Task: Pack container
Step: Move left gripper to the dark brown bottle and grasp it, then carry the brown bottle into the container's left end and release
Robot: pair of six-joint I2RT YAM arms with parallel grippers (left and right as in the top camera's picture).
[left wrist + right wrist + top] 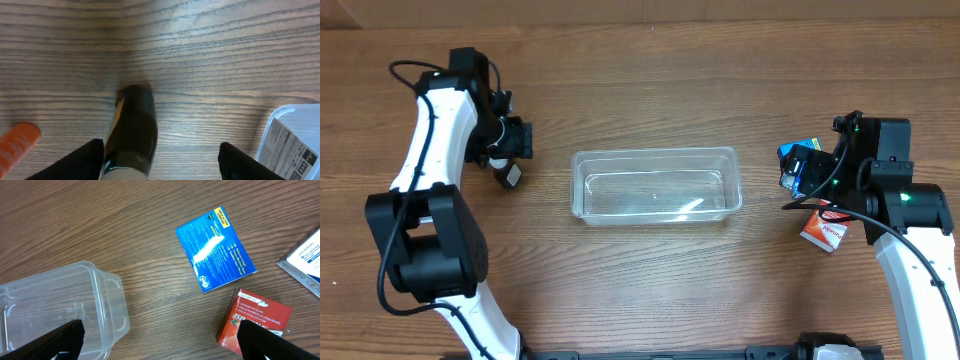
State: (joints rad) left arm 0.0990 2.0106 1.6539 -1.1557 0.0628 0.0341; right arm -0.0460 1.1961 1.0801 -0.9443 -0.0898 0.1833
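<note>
The container, a clear rectangular tub, sits empty at the table's middle. Its corner shows in the left wrist view and its end in the right wrist view. My left gripper is open left of the tub. A small dark bottle lies between its fingers, close to the left finger, and also shows in the overhead view. My right gripper is open and empty right of the tub, above bare wood between the tub and a red box.
A blue packet lies beyond the red box and shows under the right arm. The red box shows in the overhead view. A white and blue packet lies at the right edge. An orange item lies left of the bottle.
</note>
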